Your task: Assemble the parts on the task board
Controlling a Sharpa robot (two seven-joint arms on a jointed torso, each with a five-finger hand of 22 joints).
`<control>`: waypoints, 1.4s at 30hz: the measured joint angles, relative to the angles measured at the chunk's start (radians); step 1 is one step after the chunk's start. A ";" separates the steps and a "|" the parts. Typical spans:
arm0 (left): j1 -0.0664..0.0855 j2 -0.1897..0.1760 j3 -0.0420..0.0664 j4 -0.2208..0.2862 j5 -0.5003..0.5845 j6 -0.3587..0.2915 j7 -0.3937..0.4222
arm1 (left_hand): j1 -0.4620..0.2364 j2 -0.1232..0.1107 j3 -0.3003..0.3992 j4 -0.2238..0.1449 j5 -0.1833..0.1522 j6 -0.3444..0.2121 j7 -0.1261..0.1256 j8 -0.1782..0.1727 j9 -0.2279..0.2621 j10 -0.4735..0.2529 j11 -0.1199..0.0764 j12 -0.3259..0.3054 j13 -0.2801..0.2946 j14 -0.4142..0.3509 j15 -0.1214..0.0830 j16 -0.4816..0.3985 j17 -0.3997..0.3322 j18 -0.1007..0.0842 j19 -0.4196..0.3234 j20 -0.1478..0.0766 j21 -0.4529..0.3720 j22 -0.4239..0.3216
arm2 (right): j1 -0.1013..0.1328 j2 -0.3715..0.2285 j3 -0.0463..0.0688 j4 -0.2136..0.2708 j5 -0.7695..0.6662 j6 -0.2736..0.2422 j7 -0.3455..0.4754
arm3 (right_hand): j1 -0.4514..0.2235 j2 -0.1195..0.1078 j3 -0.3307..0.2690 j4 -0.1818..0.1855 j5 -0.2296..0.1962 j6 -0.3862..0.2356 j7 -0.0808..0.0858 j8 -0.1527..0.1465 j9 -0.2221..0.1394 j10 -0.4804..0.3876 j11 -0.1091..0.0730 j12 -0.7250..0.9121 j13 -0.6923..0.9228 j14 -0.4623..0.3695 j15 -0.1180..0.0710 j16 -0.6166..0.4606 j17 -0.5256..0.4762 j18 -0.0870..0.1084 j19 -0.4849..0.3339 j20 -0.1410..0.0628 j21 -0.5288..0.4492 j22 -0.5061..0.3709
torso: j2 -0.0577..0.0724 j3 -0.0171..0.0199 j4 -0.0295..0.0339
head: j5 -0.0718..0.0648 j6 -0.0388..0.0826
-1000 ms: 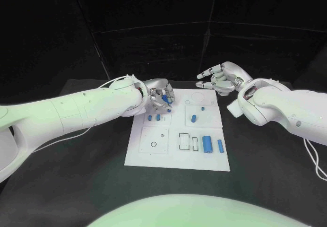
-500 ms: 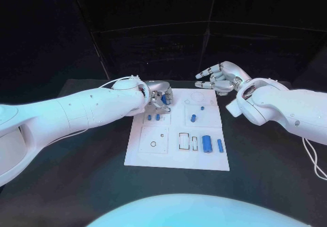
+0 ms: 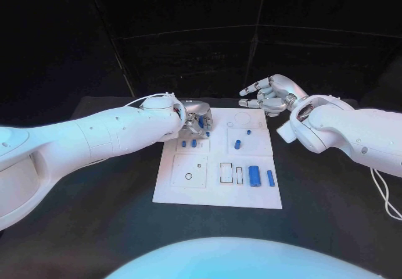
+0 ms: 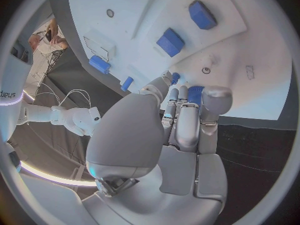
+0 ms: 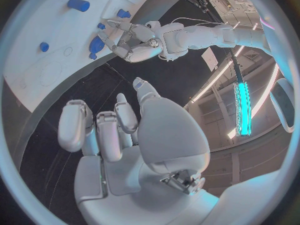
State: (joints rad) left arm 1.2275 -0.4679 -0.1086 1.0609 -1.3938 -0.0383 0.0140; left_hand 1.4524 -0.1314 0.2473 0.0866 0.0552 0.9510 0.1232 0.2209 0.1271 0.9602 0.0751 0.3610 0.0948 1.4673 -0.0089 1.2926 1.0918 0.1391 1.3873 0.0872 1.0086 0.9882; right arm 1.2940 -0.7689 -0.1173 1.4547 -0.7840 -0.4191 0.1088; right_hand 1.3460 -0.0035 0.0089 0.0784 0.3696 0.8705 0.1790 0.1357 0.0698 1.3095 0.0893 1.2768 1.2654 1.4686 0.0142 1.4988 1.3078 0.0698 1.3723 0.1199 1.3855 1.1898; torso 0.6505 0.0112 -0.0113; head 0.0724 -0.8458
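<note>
— Where is there room over the task board (image 3: 219, 195)?
— The near edge is bare. Two blue parts (image 3: 254, 175) lie at its right side, small ones further back.
— And the far end?
— The left hand (image 3: 197, 117) hangs over the far left corner, fingers (image 4: 187, 126) bunched, maybe around a blue part. The right hand (image 3: 266, 96) hovers beyond the far right corner, over the desk (image 3: 92, 215).

I see the white task board (image 3: 219, 195) lying flat on the tabletop. Small blue parts (image 3: 189, 143) sit in its far-left panel, two more parts in the far-right panel (image 3: 238, 145), and a larger blue cylinder (image 3: 254, 175) beside a slimmer one (image 3: 271, 178) lies near-right.
</note>
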 measured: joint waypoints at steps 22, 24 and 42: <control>-0.007 0.038 -0.002 -0.046 -0.013 0.019 -0.006 | 0.000 0.008 0.025 -0.002 0.000 0.022 0.000 -0.012 -0.006 0.034 0.005 -0.022 -0.015 0.000 0.000 0.000 -0.010 0.000 0.007 0.000 0.027 0.032 | 0.000 0.004 0.000 0.000 0.000 0.001 0.000 | 0.000 0.000 0.000 0.000 0.000 0.000 0.000 0.000 0.000 0.000 0.000 0.000 0.000 0.000 0.000 0.000 0.000 0.000 0.000 0.000 0.000 0.000 | -0.001 0.0008 0.0001 | -0.001 -0.004; -0.007 0.041 -0.002 -0.049 -0.013 0.020 -0.006 | 0.000 0.008 0.025 -0.002 0.000 0.025 0.004 -0.012 -0.007 0.037 0.002 -0.026 -0.016 0.000 0.000 0.000 -0.010 0.000 0.010 0.003 0.032 0.035 | 0.000 0.005 0.000 0.000 0.000 0.001 0.000 | 0.000 0.000 0.000 0.000 0.000 0.000 0.000 0.000 0.000 0.000 0.000 0.000 0.000 0.000 0.000 0.000 0.000 0.000 0.000 0.000 0.000 0.000 | -0.001 0.0007 0.0002 | -0.001 -0.004; -0.003 0.057 -0.001 -0.075 -0.013 0.036 -0.006 | 0.000 0.016 0.058 -0.005 0.000 0.048 0.006 -0.023 -0.011 0.074 0.000 -0.048 -0.025 0.000 0.000 0.000 -0.017 -0.015 0.013 -0.001 0.050 0.058 | 0.000 0.007 0.000 0.000 0.000 0.002 0.000 | 0.000 0.000 0.003 0.003 0.000 0.000 0.000 0.000 0.000 0.000 0.000 0.000 0.000 0.000 0.000 0.000 0.000 0.000 0.000 0.000 0.000 0.000 | -0.001 0.0000 0.0005 | 0.000 -0.008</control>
State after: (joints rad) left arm 1.2243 -0.4105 -0.1098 0.9862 -1.4071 -0.0022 0.0076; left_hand 1.4520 -0.1153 0.3051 0.0818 0.0551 0.9995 0.1287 0.1975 0.1165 1.0347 0.0749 0.3127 0.0696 1.4671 -0.0089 1.2926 1.0746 0.1241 1.4001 0.0864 1.0583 1.0463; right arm 1.2940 -0.7615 -0.1173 1.4550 -0.7844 -0.4173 0.1084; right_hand 1.3460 -0.0035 0.0117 0.0813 0.3696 0.8705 0.1789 0.1357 0.0698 1.3095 0.0893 1.2768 1.2655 1.4686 0.0142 1.4988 1.3075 0.0699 1.3723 0.1199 1.3855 1.1898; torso 0.6499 0.0112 -0.0108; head 0.0728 -0.8535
